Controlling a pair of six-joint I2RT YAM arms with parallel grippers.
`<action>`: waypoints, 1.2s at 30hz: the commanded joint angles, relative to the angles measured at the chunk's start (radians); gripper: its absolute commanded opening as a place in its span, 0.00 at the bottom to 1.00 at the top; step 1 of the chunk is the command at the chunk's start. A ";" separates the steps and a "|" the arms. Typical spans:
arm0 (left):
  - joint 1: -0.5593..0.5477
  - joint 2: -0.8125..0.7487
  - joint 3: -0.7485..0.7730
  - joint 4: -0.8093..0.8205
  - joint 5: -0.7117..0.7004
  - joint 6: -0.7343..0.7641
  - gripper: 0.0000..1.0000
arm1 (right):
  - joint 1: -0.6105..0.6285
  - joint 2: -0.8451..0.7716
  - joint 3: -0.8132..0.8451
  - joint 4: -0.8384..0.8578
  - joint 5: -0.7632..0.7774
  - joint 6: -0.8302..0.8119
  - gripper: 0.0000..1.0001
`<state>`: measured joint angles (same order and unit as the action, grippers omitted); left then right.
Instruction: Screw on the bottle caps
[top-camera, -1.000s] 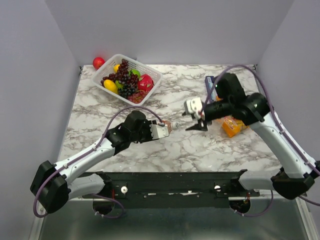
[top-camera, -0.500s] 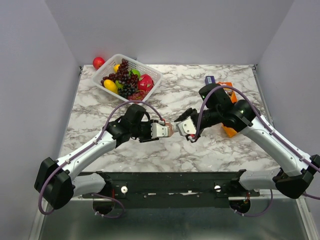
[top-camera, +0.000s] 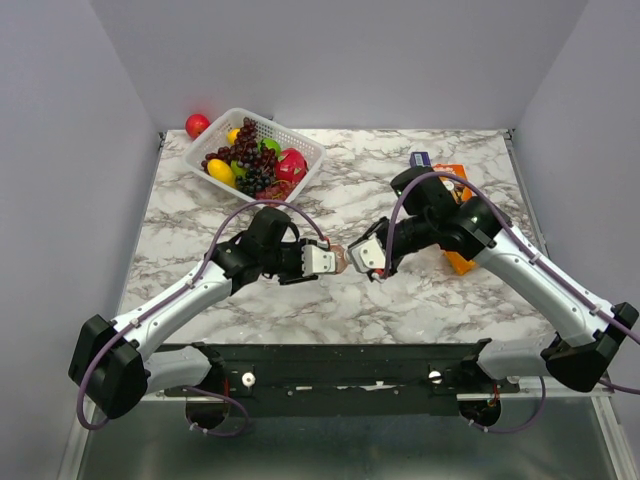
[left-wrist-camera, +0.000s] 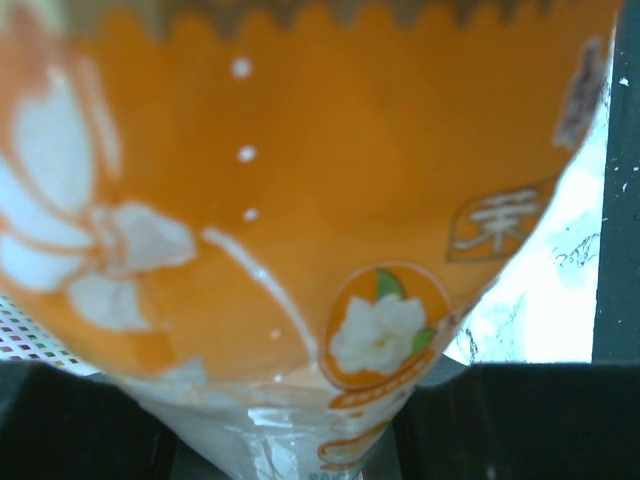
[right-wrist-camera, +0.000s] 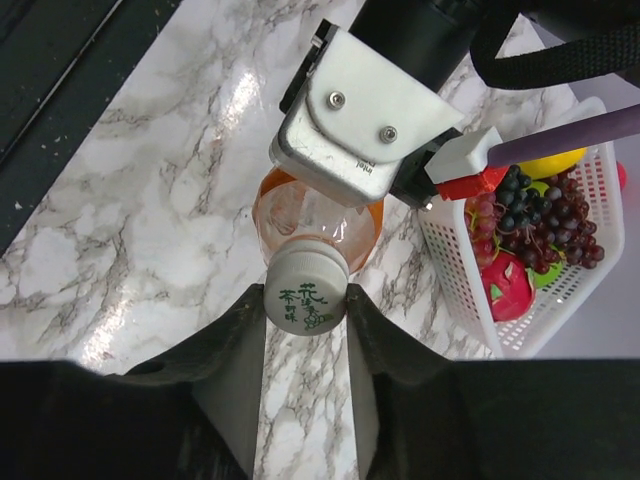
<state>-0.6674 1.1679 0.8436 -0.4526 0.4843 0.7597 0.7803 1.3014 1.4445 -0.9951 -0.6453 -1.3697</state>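
- The round white plastic screw cap with green print sits on the neck of the small plastic bottle of orange drink with an orange label, at the centre of the right wrist view. How far it is threaded cannot be seen, so tightening looks barely begun.
- The right end effector is clamped on the cap, one finger on each side. The left end effector is closed on the bottle's body, mid-frame over the marble tabletop.
- Counted: one bottle and one cap. An orange item, right of centre, is too hidden to name.
- Upper left: one white plastic fruit basket and one red ball.
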 joint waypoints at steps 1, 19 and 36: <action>0.000 -0.004 0.032 0.011 0.039 0.000 0.00 | 0.008 0.009 0.033 0.009 -0.004 0.024 0.33; -0.158 -0.079 -0.195 0.880 -0.829 0.005 0.00 | -0.231 0.426 0.363 0.052 -0.111 1.484 0.00; -0.219 -0.111 -0.441 1.137 -0.843 0.419 0.00 | -0.331 0.480 0.383 0.093 -0.263 1.585 0.11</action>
<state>-0.8295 1.0729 0.3462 0.7174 -0.4503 1.1885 0.5041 1.7836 1.8046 -1.0393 -0.9054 0.1867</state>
